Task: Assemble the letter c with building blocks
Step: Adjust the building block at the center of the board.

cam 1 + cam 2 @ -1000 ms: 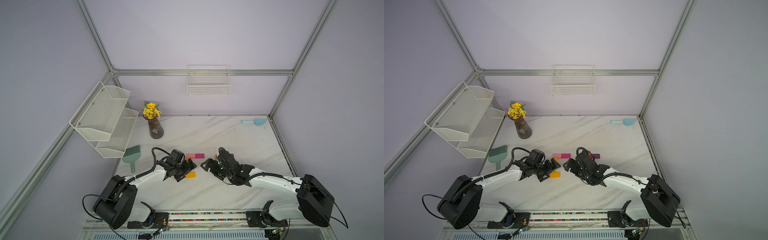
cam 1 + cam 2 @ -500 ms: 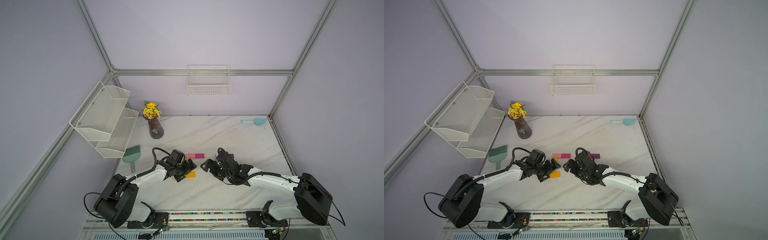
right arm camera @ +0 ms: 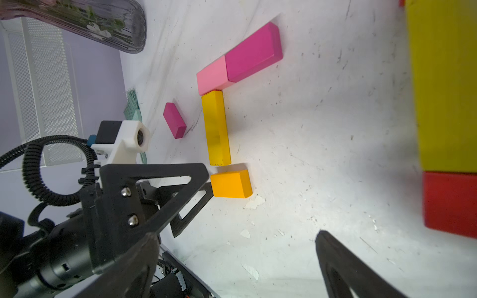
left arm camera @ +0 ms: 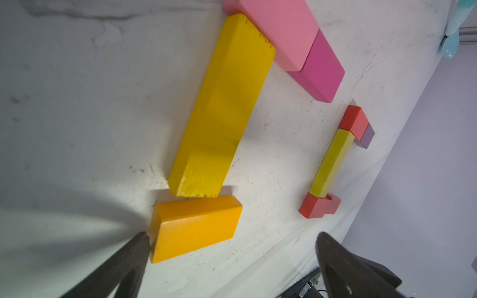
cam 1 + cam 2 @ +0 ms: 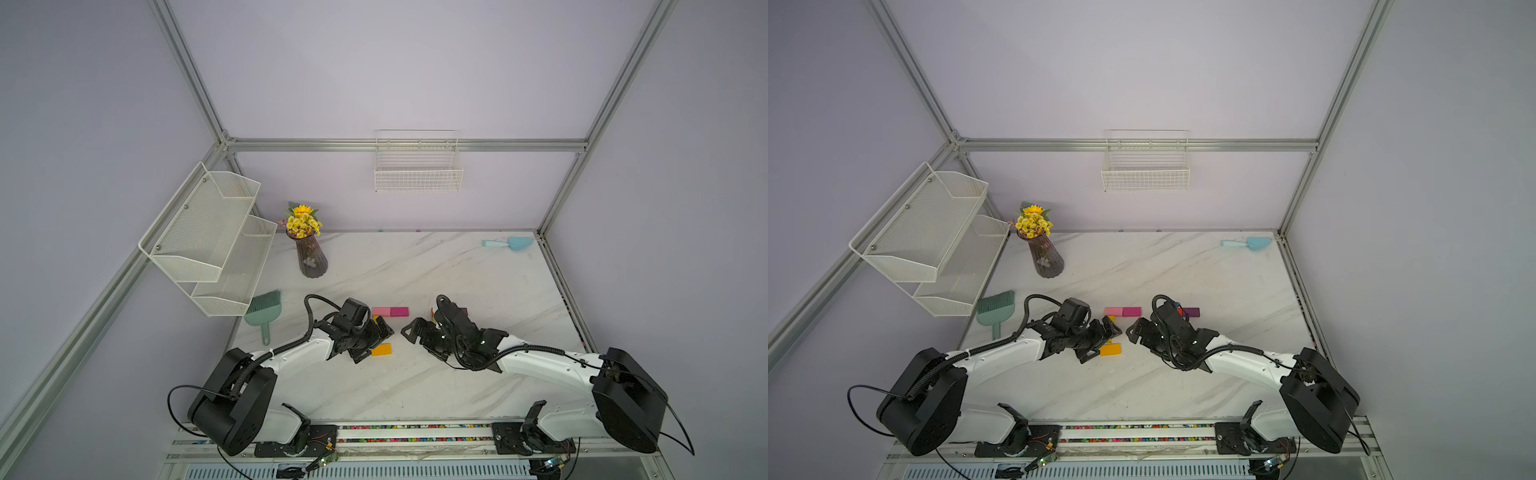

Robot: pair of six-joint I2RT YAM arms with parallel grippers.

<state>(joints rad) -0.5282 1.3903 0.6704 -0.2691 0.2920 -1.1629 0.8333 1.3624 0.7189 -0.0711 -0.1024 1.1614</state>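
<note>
Although a second has gone by, the fingers of the left gripper (image 4: 232,236) remain spread wide with nothing between them. One fingertip (image 4: 134,250) is just beside the short end of the orange block (image 4: 196,227); whether it touches cannot be told. The right gripper (image 3: 237,233) is likewise wide open and empty, over bare table (image 3: 309,129). In the top views neither arm has shifted noticeably, and the orange block (image 5: 381,350) lies where it lay.

Beyond it, the long yellow block (image 4: 222,108) runs up to the light pink block (image 4: 281,33) and the magenta block (image 4: 322,69), which are laid end to end. Together these make an upper arm, a spine and a lower arm. The orange piece sits slightly skewed at the yellow's end.

The placing therefore looks finished rather than under way. The lower arm is shorter than the upper, so one more block probably belongs beside the orange. A spare magenta block (image 3: 175,120) lies just outside the spine, and a second cluster (image 4: 333,162) of red, yellow and purple pieces lies nearer the right arm.
</note>
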